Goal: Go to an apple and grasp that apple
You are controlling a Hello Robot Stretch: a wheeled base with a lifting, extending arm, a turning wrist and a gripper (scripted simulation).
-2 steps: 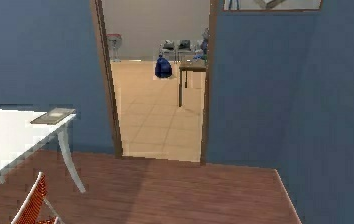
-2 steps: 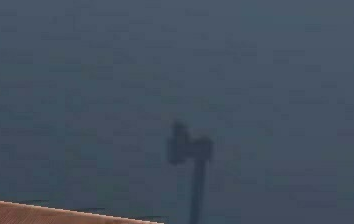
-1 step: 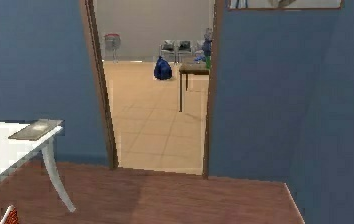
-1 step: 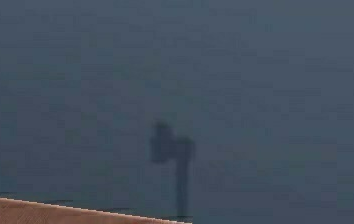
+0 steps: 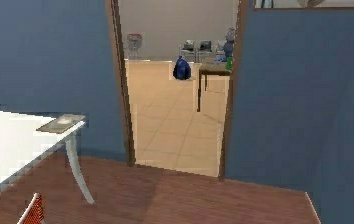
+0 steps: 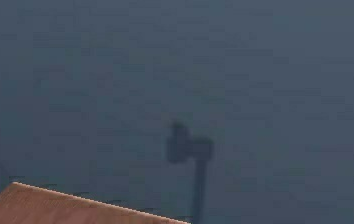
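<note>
Forward view: a dark blue wall with a brown-framed doorway almost dead centre. Through the doorway a pale tiled floor runs into a second room. On those tiles sits a dark blue rounded thing, and just beside it, toward the view's right, stands a wooden table with a small green thing on its edge. Grey items line a low counter at the back. In the near room, a white table fills the lower left and bears a flat grey object.

Arm side view: the blue wall close by, above a wedge of wooden floor.

Which of the far small things, if any, is the apple cannot be told. It most likely lies in the room ahead, through the doorway. The arm reaches sideways, toward the wall, so the robot would probably need to drive through and then turn side-on. How the gripper's jaws stand cannot be told.
</note>
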